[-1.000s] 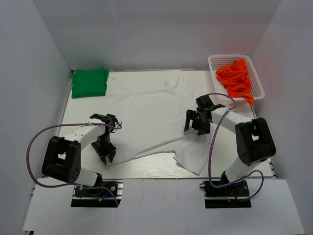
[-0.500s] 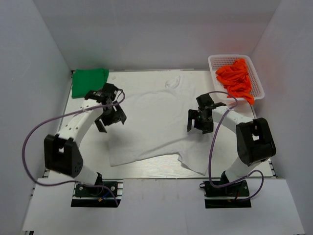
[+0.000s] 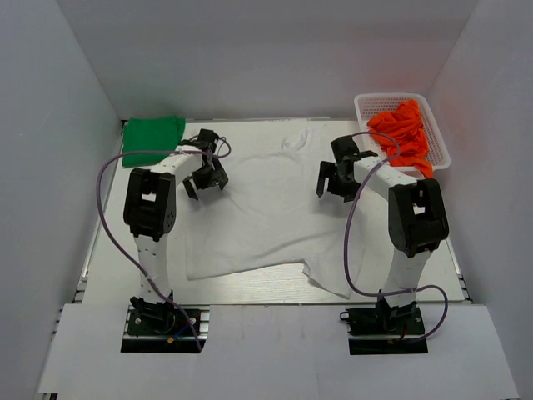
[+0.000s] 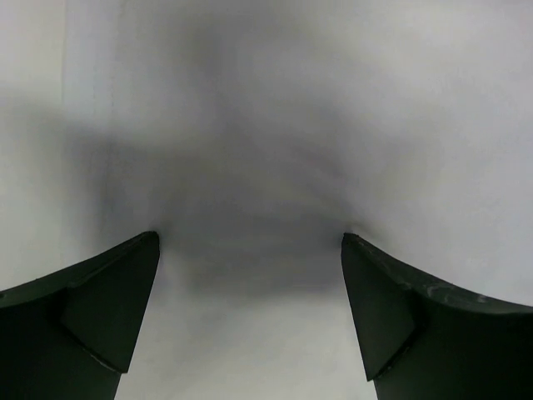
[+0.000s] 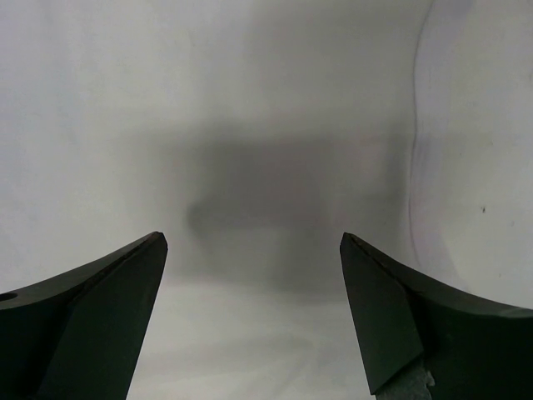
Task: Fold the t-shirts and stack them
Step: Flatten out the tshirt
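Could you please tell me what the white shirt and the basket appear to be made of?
White shirt: soft matte cloth, probably a cotton knit; it lies limp and wrinkled on the table. Basket: seemingly white plastic; its thin lattice walls hold a rigid, straight shape.

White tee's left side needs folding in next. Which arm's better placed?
Left, probably. The left end effector hovers open over the left side of the white t-shirt, near the green t-shirt. The right end effector, also open, is across the shirt, nearer the basket.
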### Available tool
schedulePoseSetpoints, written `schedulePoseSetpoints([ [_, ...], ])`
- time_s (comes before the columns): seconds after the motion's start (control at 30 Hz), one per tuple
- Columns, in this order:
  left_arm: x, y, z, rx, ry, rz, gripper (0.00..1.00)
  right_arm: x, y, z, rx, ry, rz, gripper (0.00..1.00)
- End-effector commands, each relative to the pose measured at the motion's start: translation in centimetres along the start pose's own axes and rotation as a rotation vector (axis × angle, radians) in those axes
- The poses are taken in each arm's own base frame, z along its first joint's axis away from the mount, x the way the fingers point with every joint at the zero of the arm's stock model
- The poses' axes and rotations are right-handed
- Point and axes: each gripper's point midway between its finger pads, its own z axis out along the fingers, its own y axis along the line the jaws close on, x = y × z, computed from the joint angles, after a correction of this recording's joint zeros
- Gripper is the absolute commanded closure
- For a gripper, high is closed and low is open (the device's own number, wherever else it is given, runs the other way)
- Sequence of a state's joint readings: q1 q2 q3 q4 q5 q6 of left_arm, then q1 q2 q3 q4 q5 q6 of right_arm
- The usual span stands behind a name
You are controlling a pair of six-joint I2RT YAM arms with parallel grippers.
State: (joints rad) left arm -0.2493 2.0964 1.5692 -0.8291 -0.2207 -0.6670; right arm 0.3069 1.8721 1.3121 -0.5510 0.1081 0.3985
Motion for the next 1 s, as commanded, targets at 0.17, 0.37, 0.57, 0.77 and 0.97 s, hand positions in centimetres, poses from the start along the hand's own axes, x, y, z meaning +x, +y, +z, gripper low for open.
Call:
schedulePoseSetpoints([
  [0.17,-7.8,-3.2,4.0,-0.010,-0.136,-0.016,0.00,-4.7,0.6,1.9,0.028,-0.026,-0.017,0.10],
  [0.37,-10.4,-5.3,3.3,0.077,-0.167,0.042,0.00,-5.8,0.9,3.1,0.027,-0.006,-0.036,0.10],
  [0.57,-12.4,-6.0,-4.3,0.216,-0.274,0.066,0.00,-8.9,3.6,-1.7,-0.076,-0.137,-0.149,0.10],
  [0.77,-7.9,-0.2,-9.9,0.139,-0.249,0.018,0.00,-7.2,6.5,-8.9,-0.122,-0.247,-0.233,0.10],
  [0.97,3.2,10.1,-9.7,0.008,-0.074,-0.228,0.00,6.5,2.8,-9.7,-0.071,-0.044,-0.074,0.10],
])
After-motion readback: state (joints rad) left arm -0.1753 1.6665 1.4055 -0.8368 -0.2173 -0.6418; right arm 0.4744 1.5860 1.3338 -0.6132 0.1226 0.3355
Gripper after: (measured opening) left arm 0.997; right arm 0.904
